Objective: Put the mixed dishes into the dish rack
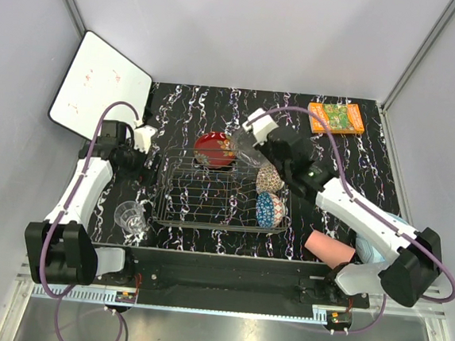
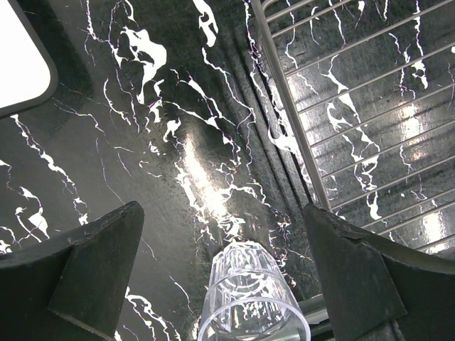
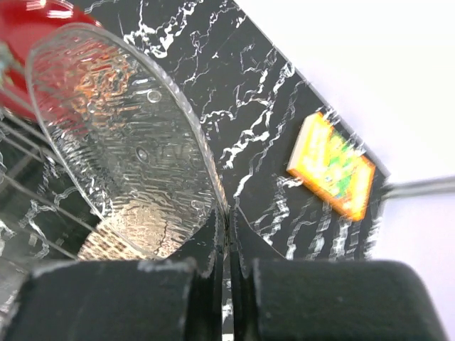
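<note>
In the middle of the top view, on a glossy black surface (image 1: 348, 161) veined with white like marble, sits the rack (image 1: 209, 193), a low rectangle of thin bright wire with rows of upright tines. Two round bowls stand on edge at its right end: a beige-brown bowl (image 1: 269, 176) with a fine net pattern and, just below it in the frame, a blue bowl (image 1: 269, 209) with a scale-like print. A red dish (image 1: 213, 148) with faint gold marks lies at the rack's upper edge. The right pincer (image 3: 227, 241) is clenched on the rim of the glass bowl (image 3: 121, 142), clear with a rippled, bubbled texture, held tilted on edge over the rack's upper right corner, close beside the red dish. The left pincer (image 2: 220, 213) is released, its dark fingers (image 2: 92, 263) spread wide, off the rack's left side. The ribbed clear glass cup (image 2: 252, 298) stands upright at the rack's lower left corner. A smooth pink cup (image 1: 328, 247) lies on its side at lower right. In the upper right lies an orange book (image 1: 337, 117); its green cover print is too blurred to read. A white board (image 1: 101, 85) with rounded corners leans at upper left.
</note>
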`<control>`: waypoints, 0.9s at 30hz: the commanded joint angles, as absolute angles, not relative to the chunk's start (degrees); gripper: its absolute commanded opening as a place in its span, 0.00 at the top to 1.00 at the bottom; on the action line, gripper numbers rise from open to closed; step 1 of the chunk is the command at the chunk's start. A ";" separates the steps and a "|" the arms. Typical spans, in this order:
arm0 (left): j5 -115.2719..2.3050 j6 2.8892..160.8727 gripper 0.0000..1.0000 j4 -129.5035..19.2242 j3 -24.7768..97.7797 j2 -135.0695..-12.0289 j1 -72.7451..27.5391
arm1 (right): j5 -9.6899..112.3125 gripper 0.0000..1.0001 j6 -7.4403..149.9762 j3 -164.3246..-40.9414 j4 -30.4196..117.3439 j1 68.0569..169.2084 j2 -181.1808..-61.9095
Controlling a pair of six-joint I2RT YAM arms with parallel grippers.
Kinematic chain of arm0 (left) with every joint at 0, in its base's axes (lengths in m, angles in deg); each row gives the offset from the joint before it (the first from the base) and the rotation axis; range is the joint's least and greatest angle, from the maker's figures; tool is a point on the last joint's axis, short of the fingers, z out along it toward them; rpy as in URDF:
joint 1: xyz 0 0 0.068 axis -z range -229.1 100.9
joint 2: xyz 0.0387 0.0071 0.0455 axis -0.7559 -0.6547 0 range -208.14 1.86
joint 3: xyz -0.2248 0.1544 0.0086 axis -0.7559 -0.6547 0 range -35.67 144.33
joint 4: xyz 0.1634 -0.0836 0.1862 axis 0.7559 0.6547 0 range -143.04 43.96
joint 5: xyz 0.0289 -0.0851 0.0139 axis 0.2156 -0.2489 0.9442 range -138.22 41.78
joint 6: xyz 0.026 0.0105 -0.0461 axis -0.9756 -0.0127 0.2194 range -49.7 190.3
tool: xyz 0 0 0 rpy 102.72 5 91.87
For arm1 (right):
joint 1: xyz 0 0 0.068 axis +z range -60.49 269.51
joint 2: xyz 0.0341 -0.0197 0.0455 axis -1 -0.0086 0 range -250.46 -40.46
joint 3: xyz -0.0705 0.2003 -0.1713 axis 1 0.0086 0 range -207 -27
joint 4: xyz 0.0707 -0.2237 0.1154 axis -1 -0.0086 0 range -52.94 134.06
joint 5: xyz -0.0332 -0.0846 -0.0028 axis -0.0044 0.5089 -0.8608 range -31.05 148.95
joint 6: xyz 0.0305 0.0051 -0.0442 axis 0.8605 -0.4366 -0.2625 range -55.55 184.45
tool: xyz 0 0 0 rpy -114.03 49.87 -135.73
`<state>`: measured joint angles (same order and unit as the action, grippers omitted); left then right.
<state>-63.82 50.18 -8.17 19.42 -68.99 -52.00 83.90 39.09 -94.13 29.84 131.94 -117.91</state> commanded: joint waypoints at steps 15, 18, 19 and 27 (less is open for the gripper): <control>-62.99 50.17 0.01 -11.20 18.74 -69.42 -52.35 | 96.39 1.00 11.28 -83.43 50.56 144.26 -116.14; -63.25 50.35 0.01 -11.37 18.65 -69.51 -52.35 | 95.25 1.00 9.96 -81.68 50.65 144.52 -115.52; -63.43 50.35 0.01 -11.46 18.65 -69.60 -52.35 | 95.16 1.00 9.70 -81.32 50.65 144.70 -115.26; -63.78 50.61 0.01 -11.73 18.82 -70.13 -52.35 | 94.02 1.00 7.06 -77.98 53.02 145.05 -114.99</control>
